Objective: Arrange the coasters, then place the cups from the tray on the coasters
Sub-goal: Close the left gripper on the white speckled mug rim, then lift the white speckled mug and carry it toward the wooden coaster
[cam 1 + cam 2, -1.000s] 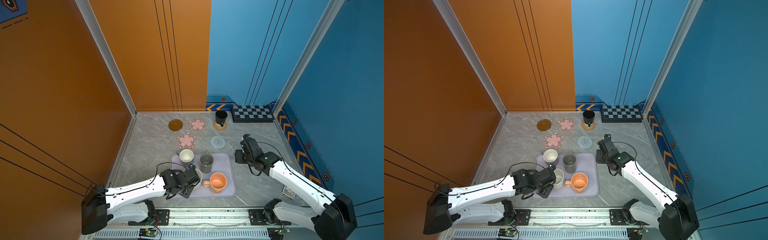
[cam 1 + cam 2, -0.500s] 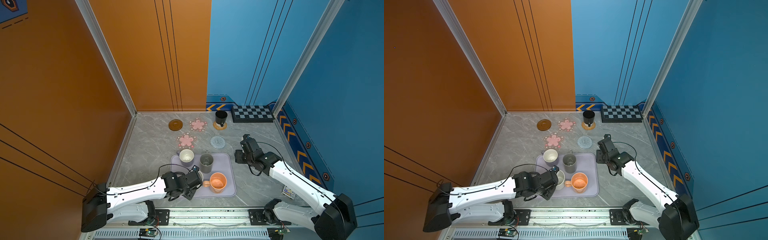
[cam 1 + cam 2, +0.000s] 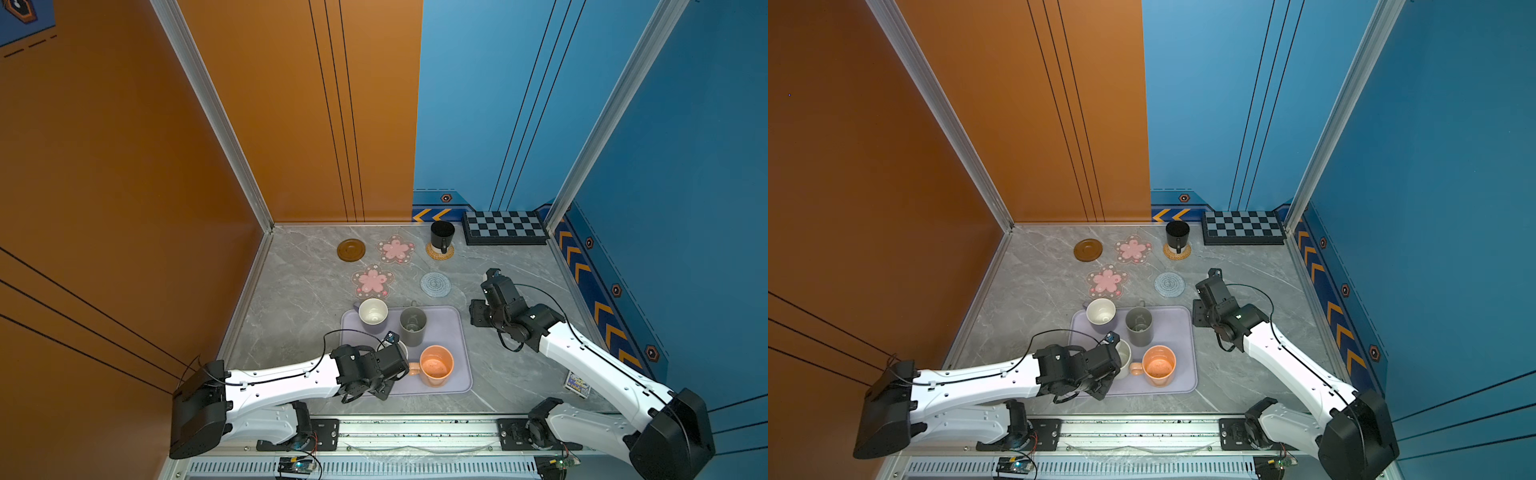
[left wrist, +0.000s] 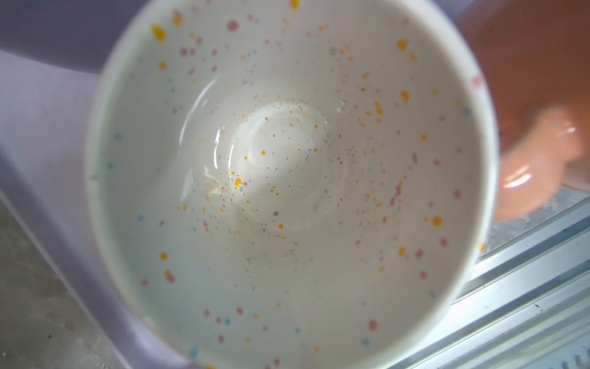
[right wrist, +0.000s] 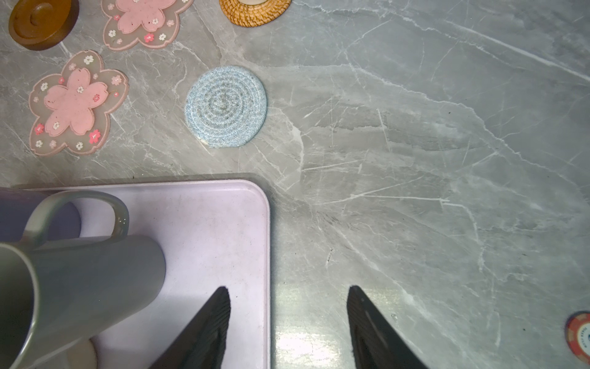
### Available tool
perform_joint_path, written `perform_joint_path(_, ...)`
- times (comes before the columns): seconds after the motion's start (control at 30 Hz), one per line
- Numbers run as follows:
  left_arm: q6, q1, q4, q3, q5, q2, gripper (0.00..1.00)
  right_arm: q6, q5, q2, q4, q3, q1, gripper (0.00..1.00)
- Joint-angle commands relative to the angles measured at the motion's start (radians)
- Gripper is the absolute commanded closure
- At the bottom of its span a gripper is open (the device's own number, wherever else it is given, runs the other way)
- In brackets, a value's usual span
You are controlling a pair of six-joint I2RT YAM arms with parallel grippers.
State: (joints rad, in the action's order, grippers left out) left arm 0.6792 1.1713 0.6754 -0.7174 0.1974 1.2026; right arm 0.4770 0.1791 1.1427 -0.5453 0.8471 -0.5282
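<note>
Left gripper [image 3: 1116,365] closed at the near side of the white speckled mug [image 4: 287,179] on the tray [image 3: 451,328]. Its fingers are hidden, so cannot tell if it grips. Right gripper [image 5: 287,289] open, holding nothing, hovering well above the table just right of the tray. Grey mug [image 5: 89,271], orange mug [image 3: 435,365] and lavender mug [image 3: 372,316] stand on the tray. Black mug [image 3: 441,235] sits on the rattan coaster [image 3: 440,253]. Grey-blue coaster [image 5: 226,106] lies just beyond the tray.
</note>
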Motion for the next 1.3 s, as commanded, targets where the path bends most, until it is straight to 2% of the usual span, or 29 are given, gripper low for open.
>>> perform_joint_path(0.0,0.028,0.011,-0.034,0.025,0.002,0.030,1.00,-0.005,-0.010,-0.021,0.007,-0.007,0.008,0.39)
perform_joint_path(0.33,0.020,0.049,-0.034,-0.004,0.010,0.089,1.00,-0.006,-0.013,-0.027,0.007,-0.016,0.008,0.39)
perform_joint_path(0.53,0.030,0.065,-0.021,0.012,0.035,-0.011,1.00,-0.009,-0.012,-0.051,0.007,-0.028,0.013,0.39)
perform_joint_path(0.6,0.048,0.066,0.032,0.005,0.063,-0.056,1.00,-0.009,-0.011,-0.059,0.007,-0.033,0.014,0.39)
perform_joint_path(0.8,0.071,0.065,0.199,-0.085,0.154,-0.103,1.00,-0.009,-0.017,-0.059,0.007,-0.033,0.020,0.39)
perform_joint_path(1.0,0.059,0.058,0.300,-0.210,0.156,-0.087,1.00,-0.009,-0.019,-0.067,0.007,-0.028,0.021,0.39)
perform_joint_path(1.27,0.008,0.053,0.364,-0.353,0.157,-0.144,1.00,-0.008,-0.018,-0.096,0.007,-0.043,0.020,0.39)
